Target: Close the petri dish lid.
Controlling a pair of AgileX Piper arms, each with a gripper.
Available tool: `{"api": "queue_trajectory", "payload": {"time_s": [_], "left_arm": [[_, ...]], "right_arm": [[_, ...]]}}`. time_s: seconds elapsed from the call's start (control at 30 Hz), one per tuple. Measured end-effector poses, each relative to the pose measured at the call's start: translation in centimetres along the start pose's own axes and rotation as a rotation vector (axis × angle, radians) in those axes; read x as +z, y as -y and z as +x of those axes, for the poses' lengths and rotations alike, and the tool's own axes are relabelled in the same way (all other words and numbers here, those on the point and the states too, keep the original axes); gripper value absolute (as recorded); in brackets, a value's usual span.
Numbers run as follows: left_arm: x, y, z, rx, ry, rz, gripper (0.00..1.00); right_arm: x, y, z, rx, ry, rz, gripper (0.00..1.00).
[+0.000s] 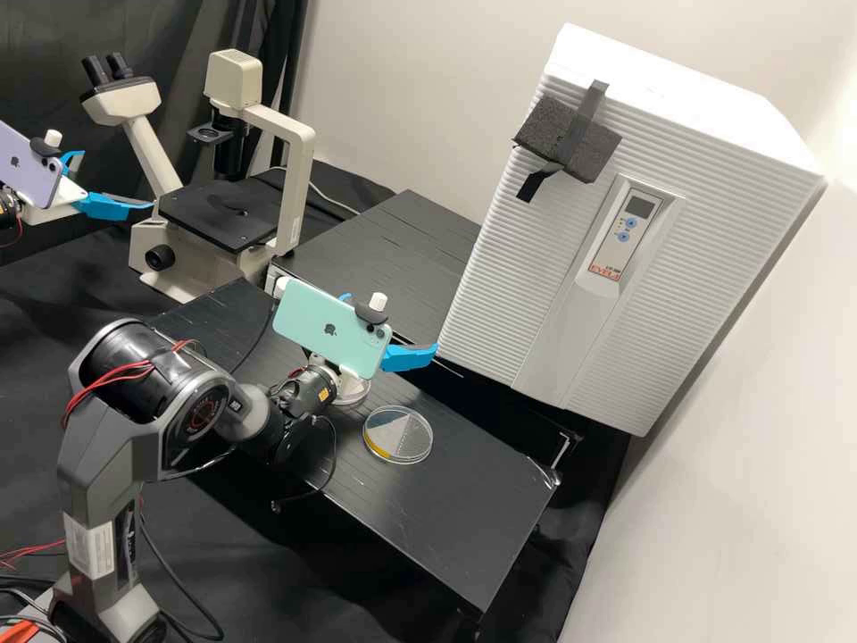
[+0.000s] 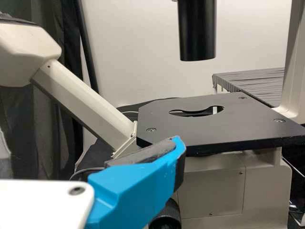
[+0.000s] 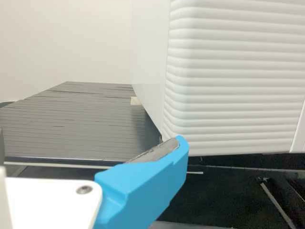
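On the black bench (image 1: 482, 527), in the high view, we see the petri dish (image 1: 398, 436) at six o'clock from the right gripper (image 1: 407, 332), which stands open, its arm bent; the left gripper (image 1: 117, 179) is also open.

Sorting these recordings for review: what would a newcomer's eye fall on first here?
Probably the large white ribbed box on the high view's right. Next, the mint-green phone on an arm, mid-picture, above a clear dish; then the pale microscope at upper left.
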Motion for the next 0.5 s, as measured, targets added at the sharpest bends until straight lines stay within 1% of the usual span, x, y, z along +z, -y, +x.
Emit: {"api": "queue_trajectory", "payload": {"time_s": [0.3,0.4,0.47,0.5], "left_arm": [[0.0,0.0,0.0,0.0,0.0,0.0,1.0],[0.0,0.0,0.0,0.0,0.0,0.0,1.0],[0.0,0.0,0.0,0.0,0.0,0.0,1.0],[0.0,0.0,0.0,0.0,0.0,0.0,1.0]], "right_arm": [[0.1,0.1,-0.1,0.0,0.003,0.0,1.0],[0.6,-0.2,-0.9,0.001,0.014,-0.011,1.0],[1.2,-0.7,-2.0,0.016,0.03,-0.006,1.0],[1.4,-1.1,-2.5,0.032,0.03,0.004,1.0]]}}
